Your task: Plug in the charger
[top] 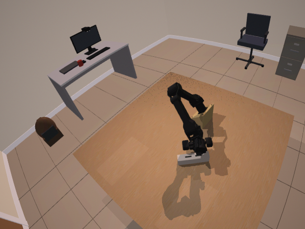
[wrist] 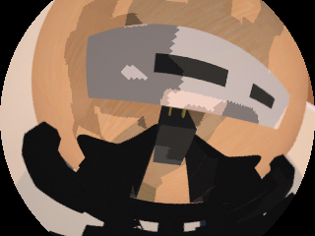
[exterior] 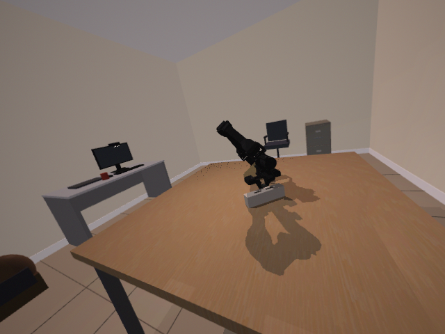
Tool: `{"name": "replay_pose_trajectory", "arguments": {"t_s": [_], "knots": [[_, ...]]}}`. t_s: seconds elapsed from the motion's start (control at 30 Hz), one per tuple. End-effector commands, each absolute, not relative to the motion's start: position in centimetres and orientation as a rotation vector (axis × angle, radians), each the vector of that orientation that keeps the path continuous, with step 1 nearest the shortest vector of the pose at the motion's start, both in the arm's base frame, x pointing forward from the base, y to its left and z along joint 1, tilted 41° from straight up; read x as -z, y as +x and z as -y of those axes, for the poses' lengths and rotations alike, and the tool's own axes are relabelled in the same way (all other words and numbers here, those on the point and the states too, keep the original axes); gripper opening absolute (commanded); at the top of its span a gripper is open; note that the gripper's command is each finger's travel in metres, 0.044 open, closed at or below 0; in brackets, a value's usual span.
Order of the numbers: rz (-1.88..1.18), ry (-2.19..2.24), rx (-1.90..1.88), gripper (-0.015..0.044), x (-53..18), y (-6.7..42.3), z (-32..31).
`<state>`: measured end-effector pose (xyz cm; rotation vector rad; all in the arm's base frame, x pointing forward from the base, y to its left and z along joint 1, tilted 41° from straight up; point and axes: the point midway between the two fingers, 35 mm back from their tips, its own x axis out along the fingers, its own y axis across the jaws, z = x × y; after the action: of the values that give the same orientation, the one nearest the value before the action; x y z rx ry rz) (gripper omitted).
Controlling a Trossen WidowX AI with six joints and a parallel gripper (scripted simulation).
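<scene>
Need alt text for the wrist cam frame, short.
The gripper holds a dark charger with its two small prongs at the near edge of a grey power strip, which lies tilted across a wooden table. Dark slots show in the strip's top face, and the black jaws fill the bottom of the round view.

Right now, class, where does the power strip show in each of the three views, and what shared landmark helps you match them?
Top: the power strip lies right of centre on the wooden table, under the gripper.
Exterior: it sits mid-frame, below the black arm.
Wrist: it fills the upper half, slots showing, just beyond the charger.
Shared landmark: the gripper directly above the strip.
</scene>
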<state>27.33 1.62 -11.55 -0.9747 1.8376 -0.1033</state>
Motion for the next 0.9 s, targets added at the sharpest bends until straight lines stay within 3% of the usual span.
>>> {"name": "replay_pose_trajectory", "arguments": {"t_s": [0.0,0.87], "knots": [[-1.838,-0.971,0.101,0.0,11.58,27.45,-1.73],[-1.838,-0.971,0.101,0.0,11.64,27.64,-1.81]]}}
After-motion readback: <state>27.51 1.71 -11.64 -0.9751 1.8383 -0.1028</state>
